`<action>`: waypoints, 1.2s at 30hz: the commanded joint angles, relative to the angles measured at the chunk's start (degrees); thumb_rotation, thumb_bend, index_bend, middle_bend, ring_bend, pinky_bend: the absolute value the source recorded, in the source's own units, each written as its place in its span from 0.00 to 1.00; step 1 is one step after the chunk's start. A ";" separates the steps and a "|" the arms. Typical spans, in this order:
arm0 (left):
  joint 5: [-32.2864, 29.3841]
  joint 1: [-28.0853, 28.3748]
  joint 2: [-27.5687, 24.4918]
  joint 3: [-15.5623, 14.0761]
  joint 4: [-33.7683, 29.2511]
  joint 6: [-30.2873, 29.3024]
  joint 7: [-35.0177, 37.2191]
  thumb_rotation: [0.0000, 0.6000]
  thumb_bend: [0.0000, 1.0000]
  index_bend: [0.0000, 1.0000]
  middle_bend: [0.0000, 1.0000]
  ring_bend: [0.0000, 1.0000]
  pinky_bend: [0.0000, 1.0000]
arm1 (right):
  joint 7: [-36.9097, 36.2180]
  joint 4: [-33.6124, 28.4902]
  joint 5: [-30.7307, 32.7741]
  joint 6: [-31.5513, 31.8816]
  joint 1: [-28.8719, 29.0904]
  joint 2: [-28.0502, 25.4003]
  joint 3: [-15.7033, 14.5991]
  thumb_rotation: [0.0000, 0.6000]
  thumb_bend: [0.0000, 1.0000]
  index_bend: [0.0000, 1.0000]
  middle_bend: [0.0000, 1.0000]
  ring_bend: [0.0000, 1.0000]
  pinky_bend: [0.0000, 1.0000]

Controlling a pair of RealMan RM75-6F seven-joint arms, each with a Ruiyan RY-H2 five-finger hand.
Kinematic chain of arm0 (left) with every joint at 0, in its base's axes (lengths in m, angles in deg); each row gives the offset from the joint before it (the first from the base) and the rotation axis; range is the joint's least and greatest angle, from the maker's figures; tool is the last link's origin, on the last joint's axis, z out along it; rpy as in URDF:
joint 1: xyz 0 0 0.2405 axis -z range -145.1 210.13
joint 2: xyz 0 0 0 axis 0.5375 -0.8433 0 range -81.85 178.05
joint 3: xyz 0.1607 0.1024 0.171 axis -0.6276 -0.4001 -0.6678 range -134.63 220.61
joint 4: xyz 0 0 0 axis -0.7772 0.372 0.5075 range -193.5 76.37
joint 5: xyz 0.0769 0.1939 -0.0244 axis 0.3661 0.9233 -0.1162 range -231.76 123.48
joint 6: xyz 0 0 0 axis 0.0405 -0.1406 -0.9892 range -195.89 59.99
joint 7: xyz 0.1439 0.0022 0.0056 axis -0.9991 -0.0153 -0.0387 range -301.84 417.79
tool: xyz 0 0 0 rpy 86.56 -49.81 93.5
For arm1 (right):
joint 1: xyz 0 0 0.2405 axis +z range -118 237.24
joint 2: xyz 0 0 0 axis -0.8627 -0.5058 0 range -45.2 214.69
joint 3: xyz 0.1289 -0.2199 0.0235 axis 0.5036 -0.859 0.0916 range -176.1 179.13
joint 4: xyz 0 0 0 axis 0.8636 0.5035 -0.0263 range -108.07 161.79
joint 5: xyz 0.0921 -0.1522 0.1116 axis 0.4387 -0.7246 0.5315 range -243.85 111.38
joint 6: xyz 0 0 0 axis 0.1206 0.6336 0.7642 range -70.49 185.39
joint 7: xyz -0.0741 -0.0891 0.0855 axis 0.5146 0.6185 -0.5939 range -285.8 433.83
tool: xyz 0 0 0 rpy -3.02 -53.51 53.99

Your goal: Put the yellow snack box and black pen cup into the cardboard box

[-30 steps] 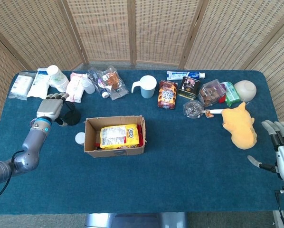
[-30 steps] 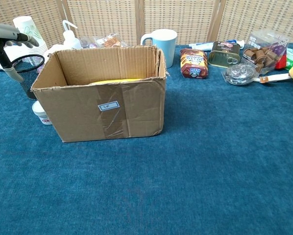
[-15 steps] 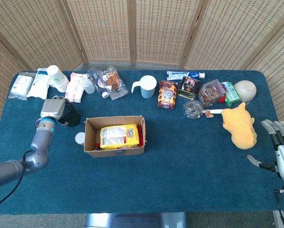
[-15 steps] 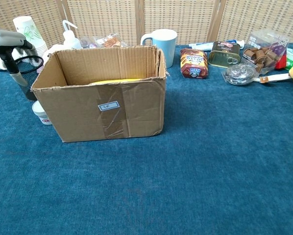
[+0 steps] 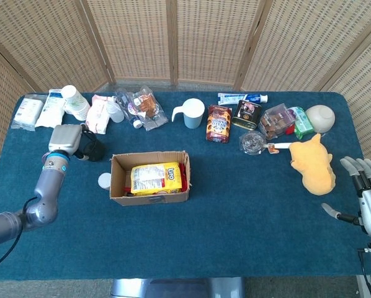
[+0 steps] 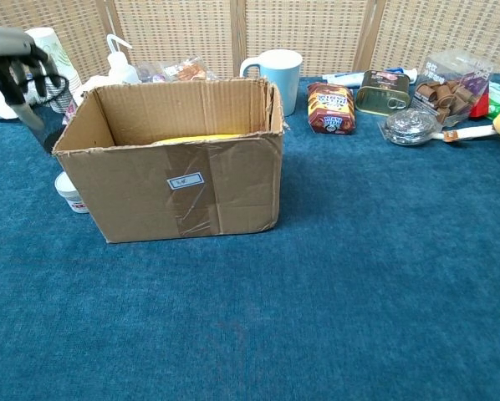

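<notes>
Head view: the yellow snack box (image 5: 156,178) is seen lying flat inside the cardboard box (image 5: 149,197), so that half of the task is judged done. The black pen cup (image 5: 93,148) is held tilted outside, beside the box's left end, just off the table (image 5: 235,223). The left hand (image 5: 65,139) is set against the cup's left side, fingers wrapped toward it; a grasp is judged to be in place, since the cup must be lifted over the box wall. The right hand (image 5: 366,197) is parked at the table's right edge near a yellow plush toy (image 5: 313,164), fingers spread, nothing held, kept clear of the work. A small white jar (image 5: 104,180) sits touching the box's left wall, below the cup.

Chest view: the left hand (image 6: 14,60) is seen at the top-left corner with dark fingers (image 6: 1,79) curled around the mesh rim of the black pen cup (image 6: 48,90); the cup appears tilted and possibly raised, though its base is hidden behind the cardboard box (image 6: 175,180). A strip of yellow is visible inside the box. The right hand is not shown here. A lift over the near-left wall is judged next; the rim could be clipped.
</notes>
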 commanded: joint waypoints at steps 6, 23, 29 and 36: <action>7.26 -2.89 -16.46 7.52 -17.75 -3.95 7.99 1.00 0.09 0.45 0.47 0.39 0.60 | 0.32 -0.12 -0.26 -0.01 0.08 0.09 -0.12 1.00 0.00 0.09 0.00 0.00 0.05; 16.58 -5.67 -30.14 9.95 -39.91 -5.68 9.55 1.00 0.09 0.45 0.47 0.38 0.59 | 0.86 -0.70 -0.69 0.19 0.09 0.13 -0.34 1.00 0.00 0.09 0.00 0.00 0.05; 20.09 -4.95 -27.26 9.60 -40.81 -3.01 11.66 1.00 0.09 0.45 0.47 0.38 0.59 | 0.64 -0.61 -0.44 0.07 0.15 0.10 -0.21 1.00 0.00 0.10 0.00 0.00 0.05; 18.88 -2.14 -23.05 8.87 -41.02 -1.99 10.15 1.00 0.09 0.45 0.47 0.38 0.59 | 0.41 -0.62 -0.38 0.10 0.16 0.05 -0.16 1.00 0.00 0.10 0.00 0.00 0.05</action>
